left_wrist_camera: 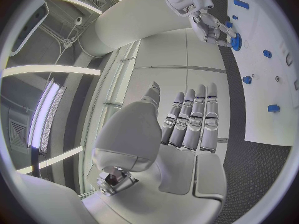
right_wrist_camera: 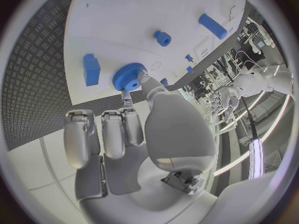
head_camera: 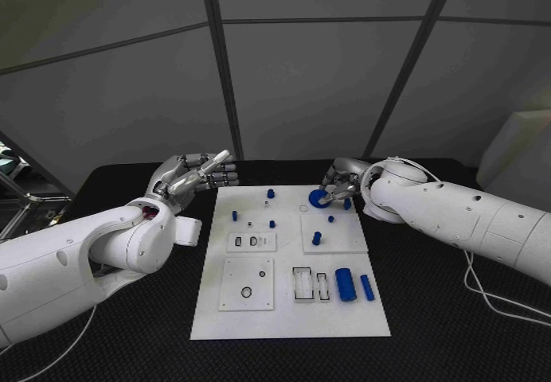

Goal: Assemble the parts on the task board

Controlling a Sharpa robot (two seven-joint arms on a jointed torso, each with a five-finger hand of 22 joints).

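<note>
Pinching a blue gear (right_wrist_camera: 129, 77) between thumb and a fingertip, the right hand (head_camera: 342, 181) works at the far right corner of the task board (head_camera: 293, 318). In the right wrist view the gear seems to lie flat on the white plate or just above it; whether it already sits on a peg cannot be told. The other fingers of this hand are curled beside the grip.

The left hand (head_camera: 193, 177) hovers off the far left corner of the board, holding nothing. In the left wrist view its fingers (left_wrist_camera: 194, 117) are stretched out straight and lie close together.

The step in hand looks like the moving of the gear from the far right part of the board toward the far middle. The next move probably calls for closing on the gear, lifting it and carrying it left to the far middle of the board, and then a clean release.

Near the gear a small blue block (right_wrist_camera: 91, 69) stands on the plate, and a short blue peg (right_wrist_camera: 162, 38) is a little further on. At the near right part of the board a large blue cylinder (head_camera: 345, 284) and a thinner blue bar (head_camera: 366, 287) lie side by side, not yet assembled.

No brand, label or readable writing can be made out on the board, the parts or the arms.
</note>
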